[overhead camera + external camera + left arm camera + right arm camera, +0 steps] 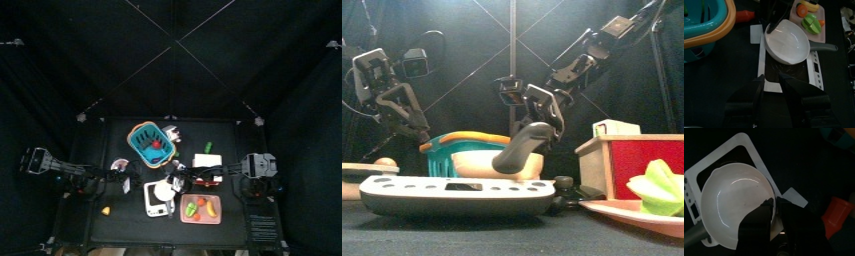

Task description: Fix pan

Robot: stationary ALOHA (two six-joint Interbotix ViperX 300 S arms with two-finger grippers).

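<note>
The pan is small, round and white inside, with a grey handle. It rests tilted on a white stove. In the top view the pan lies between the blue basket and the pink tray. In the front view its handle slants upward. My right gripper reaches in from the right and is shut on the pan's rim. My left gripper hangs short of the stove, jaws slightly apart and empty.
A blue oval basket with an orange rim stands behind the pan. A pinkish tray with green items lies front right, also seen in the front view. A red and white box stands at the right.
</note>
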